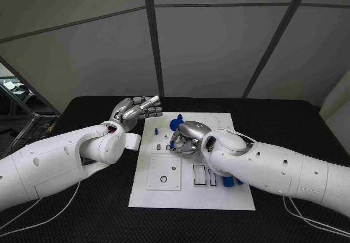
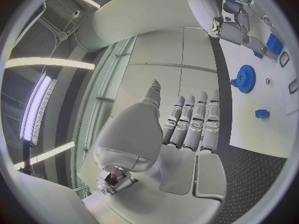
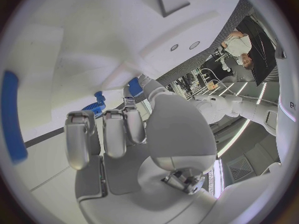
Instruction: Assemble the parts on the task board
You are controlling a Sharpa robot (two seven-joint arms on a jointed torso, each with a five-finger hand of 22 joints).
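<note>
The right hand [image 1: 186, 139], fingers curled down over small blue parts [image 1: 171, 147] mid task board [image 1: 193, 200], seems mid-placement, needing careful seating, while the left hand [image 1: 136, 109] hovers far-left, fingers straight, empty.

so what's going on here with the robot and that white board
The robot is working on the white task board on the black table. Its right hand is down over the middle of the board with fingers curled, close to a blue gear; it appears to hold a small blue part. The left hand is raised beside the board's far left corner, fingers straight, holding nothing.
</note>
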